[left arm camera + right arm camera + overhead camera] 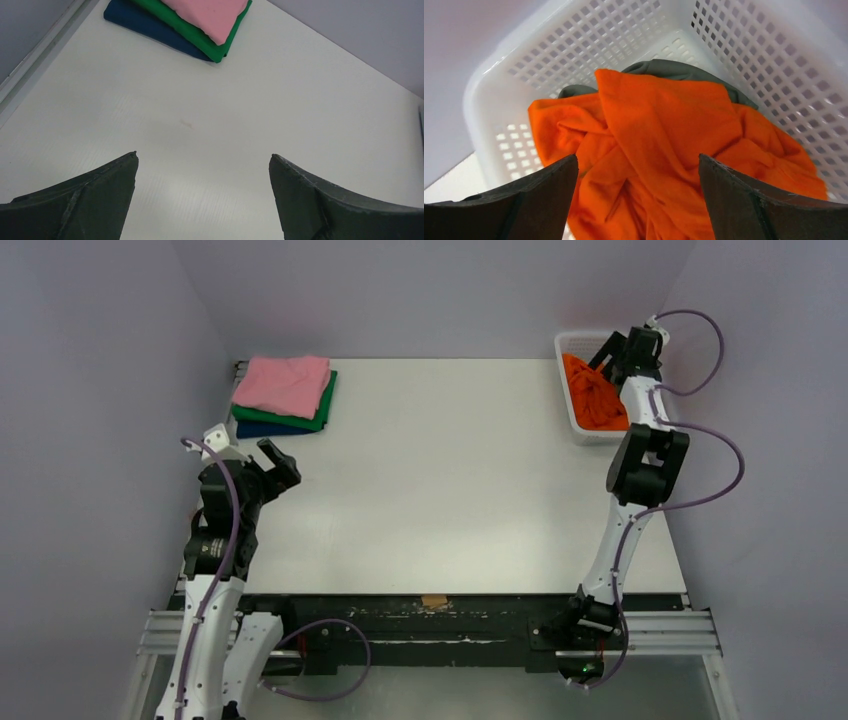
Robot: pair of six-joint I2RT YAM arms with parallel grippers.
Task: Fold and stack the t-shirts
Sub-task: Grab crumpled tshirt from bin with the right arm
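Hovering right claw [636,165], spread wide, just above orange t-shirt [664,130] bunched over grey t-shirt [674,69] in white basket [589,35] at far-right corner of table [450,470]. Hovering left claw [202,160], likewise spread, over table near folded stack at far-left corner: pink t-shirt [283,383] atop green t-shirt [325,405] atop navy t-shirt [262,429].

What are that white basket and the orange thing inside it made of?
The basket looks like moulded plastic with a slight sheen: stiff walls pierced by an even grid of square holes. The orange shirt looks like soft, matte cloth, perhaps a cotton knit, since it lies crumpled in loose folds. The grey cloth under it has the same dull look.
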